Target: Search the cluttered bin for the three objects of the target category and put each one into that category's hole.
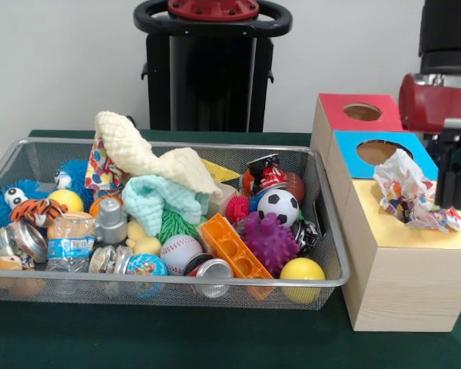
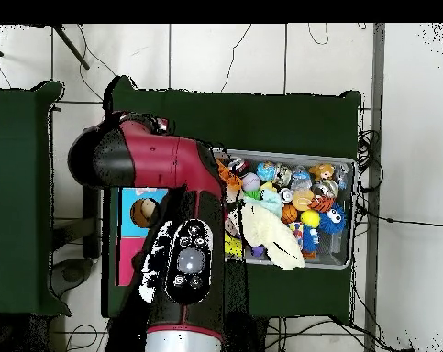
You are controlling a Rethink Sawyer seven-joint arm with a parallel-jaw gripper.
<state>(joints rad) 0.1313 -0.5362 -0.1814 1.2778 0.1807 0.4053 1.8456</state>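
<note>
Our pincer hangs at the right edge of the front view, dark and partly cut off, and we cannot tell whether it is open, closed or gripping anything. Just beside it, toward the bin, a crumpled patterned cloth lies on the yellow top of the box. It touches the pincer's side or sits right against it; we cannot tell which. The cloth bunches where that top's hole would be, so we judge it is being fed in, but no hole shows beneath it.

Behind the cloth, further from us, sit the blue top and the red top, each with a round hole and nothing visible inside.

Well away from the pincer, across the box edge, stands the wire bin, still full. On its heap we see more fabric: a cream knit cloth, a mint cloth and a confetti-print cloth. Around them lie a soccer ball, a purple spiky ball, a baseball, a yellow ball, an orange brick and a toy tiger.

In the overhead view the red arm covers the box, and the cream cloth drapes over the bin's near rim.

If cloth is our category, we judge one piece is at the box and not clearly dropped yet. Several remain in the bin, so most of the job is left.
</note>
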